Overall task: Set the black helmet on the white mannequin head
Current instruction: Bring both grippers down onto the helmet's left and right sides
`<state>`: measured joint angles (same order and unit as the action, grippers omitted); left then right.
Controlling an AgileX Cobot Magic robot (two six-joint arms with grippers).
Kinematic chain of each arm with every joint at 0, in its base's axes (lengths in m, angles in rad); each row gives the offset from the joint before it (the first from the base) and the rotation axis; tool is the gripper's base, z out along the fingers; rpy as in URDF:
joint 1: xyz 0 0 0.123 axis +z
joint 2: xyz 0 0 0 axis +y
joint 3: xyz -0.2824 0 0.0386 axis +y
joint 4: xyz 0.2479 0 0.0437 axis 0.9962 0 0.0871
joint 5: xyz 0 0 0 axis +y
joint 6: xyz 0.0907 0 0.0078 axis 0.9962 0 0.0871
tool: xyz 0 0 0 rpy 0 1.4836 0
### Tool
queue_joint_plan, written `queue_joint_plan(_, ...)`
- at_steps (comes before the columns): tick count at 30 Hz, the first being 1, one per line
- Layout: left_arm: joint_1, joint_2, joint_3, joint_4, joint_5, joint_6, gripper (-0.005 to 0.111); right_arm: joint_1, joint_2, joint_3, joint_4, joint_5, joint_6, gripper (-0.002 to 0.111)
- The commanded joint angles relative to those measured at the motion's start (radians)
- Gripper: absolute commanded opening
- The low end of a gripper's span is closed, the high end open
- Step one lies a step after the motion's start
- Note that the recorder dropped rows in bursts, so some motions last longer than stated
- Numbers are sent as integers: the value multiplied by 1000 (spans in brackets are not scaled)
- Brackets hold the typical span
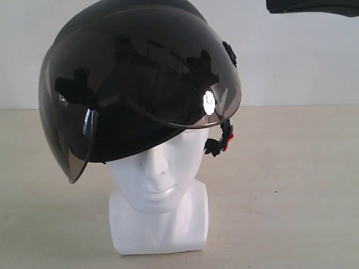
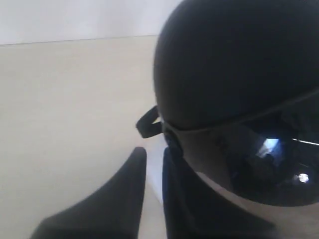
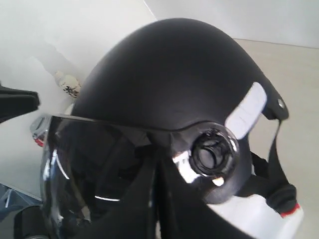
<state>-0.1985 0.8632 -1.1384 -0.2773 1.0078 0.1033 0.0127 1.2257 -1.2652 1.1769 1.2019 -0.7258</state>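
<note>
Pointing at the side of the matte black rounded open-face helmet (image 2: 234, 64), the left claw (image 2: 153, 152) shows two dark fingers (image 2: 127, 189) a narrow gap apart with nothing between them. They are just beside the helmet's rim; whether one touches it I cannot tell. The right claw (image 3: 159, 162) points at the helmet's other side. Its dark fingers blend into the dark visor, but it is closed.

The helmet sits on top of the glossy white bald plastic mannequin head (image 1: 160, 168), covering crown and brow and leaving nose, mouth and chin bare. It is tilted on the head. Its smoky tinted transparent visor (image 1: 140, 73) is swung out in front of the head's forehead, glossy with glare, on a shiny round black hinge (image 3: 214, 152). A black chin strap with a red buckle (image 1: 226, 140) hangs loose beside the head's cheek. Below, the head's short neck and squarish base stand on the pale beige tabletop (image 1: 291, 185), which runs back behind the head to a plain white wall (image 1: 291, 56).
</note>
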Motion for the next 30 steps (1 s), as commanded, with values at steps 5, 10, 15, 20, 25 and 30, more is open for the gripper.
queue_joint_plan(5,-8,130,-7,-269,-140,193,13,160,-30,-3,57,-96,-143,0)
queue_joint_plan(10,-8,196,-7,-576,-137,374,13,280,-28,-3,-86,-286,-67,0)
queue_joint_plan(15,-8,191,-14,-598,-171,376,13,288,-23,-3,-99,-348,-31,0)
queue_joint_plan(20,-8,210,-14,-608,-167,376,13,288,39,-29,-99,-324,14,0)
queue_joint_plan(25,-8,212,-14,-647,-136,376,13,288,88,-87,-106,-249,23,0)
queue_joint_plan(30,-15,212,-14,-662,-96,365,13,288,92,-84,-246,-187,112,0)
